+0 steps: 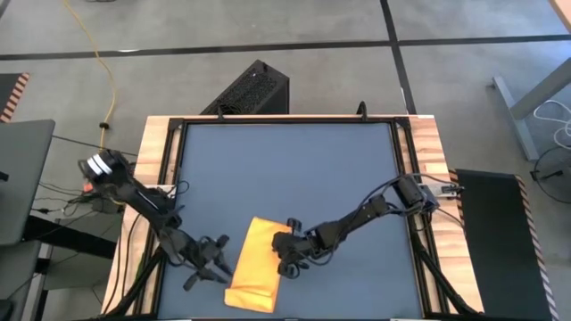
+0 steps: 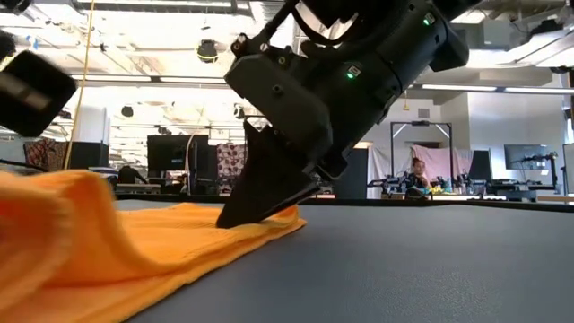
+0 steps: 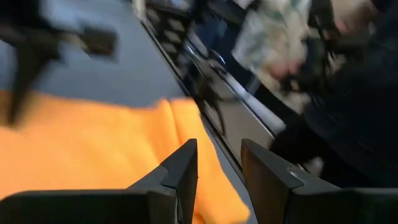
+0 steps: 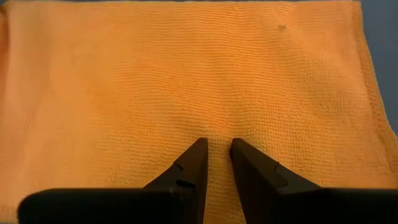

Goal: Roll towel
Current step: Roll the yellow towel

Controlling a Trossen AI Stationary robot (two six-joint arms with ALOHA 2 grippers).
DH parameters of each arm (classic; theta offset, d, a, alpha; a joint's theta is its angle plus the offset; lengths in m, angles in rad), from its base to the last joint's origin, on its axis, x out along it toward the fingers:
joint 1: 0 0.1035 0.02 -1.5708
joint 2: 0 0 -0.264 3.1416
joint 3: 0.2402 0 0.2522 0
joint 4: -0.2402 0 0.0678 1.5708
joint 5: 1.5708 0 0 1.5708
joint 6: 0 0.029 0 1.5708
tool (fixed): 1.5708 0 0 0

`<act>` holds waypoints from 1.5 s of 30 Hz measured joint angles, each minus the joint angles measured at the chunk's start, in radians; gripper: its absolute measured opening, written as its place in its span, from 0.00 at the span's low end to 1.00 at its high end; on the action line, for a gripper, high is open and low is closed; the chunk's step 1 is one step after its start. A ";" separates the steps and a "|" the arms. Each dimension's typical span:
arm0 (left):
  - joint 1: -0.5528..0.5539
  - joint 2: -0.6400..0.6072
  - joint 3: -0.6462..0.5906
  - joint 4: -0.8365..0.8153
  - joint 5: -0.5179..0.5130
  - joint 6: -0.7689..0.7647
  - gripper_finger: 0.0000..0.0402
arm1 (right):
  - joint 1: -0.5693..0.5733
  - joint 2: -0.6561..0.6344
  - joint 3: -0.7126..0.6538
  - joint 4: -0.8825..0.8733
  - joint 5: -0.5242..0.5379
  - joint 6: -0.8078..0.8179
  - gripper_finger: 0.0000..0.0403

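The yellow-orange towel (image 1: 257,265) lies as a folded strip on the dark table mat (image 1: 285,169), near the front edge, running from far to near. Its near end bulges up in the low view (image 2: 63,224). My right gripper (image 1: 285,254) has come in from the right and stands on the strip's right side (image 4: 214,144). My left gripper (image 1: 207,265) is just left of the strip, open, with nothing between its fingers (image 3: 219,146). The towel (image 3: 93,149) shows past it. My right gripper has its two fingertips (image 4: 198,149) set on the towel's top surface (image 4: 214,127), close to its right long edge, with a narrow strip of cloth between them. The fingers slant down from the table's right side (image 2: 260,193). The towel stays flat on the mat beneath them.
Wooden rails (image 1: 156,160) frame the mat on the left and right. A black perforated box (image 1: 254,89) stands beyond the far edge. The mat's far half (image 1: 285,152) is bare. Behind the table, the low view shows a room with a person (image 2: 417,175).
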 joint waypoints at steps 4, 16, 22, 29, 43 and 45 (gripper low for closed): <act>0.000 -0.140 -0.005 -0.172 -0.053 0.002 0.27 | -0.018 -0.001 0.000 -0.055 0.022 0.078 0.25; 0.055 -0.120 0.115 -0.463 -0.087 -0.028 0.27 | -0.084 -0.001 0.000 -0.237 0.064 0.340 0.25; 0.127 -0.019 0.243 -0.677 -0.041 -0.011 0.27 | -0.085 0.000 -0.002 -0.228 0.062 0.337 0.25; 0.172 0.005 0.361 -0.891 0.079 0.044 0.27 | -0.084 0.000 -0.003 -0.228 0.060 0.325 0.25; 0.207 0.005 0.405 -0.942 0.054 0.096 0.27 | -0.084 0.000 -0.003 -0.226 0.058 0.304 0.25; 0.207 0.005 0.405 -0.942 0.074 0.096 0.28 | -0.084 0.000 -0.003 -0.225 0.057 0.304 0.25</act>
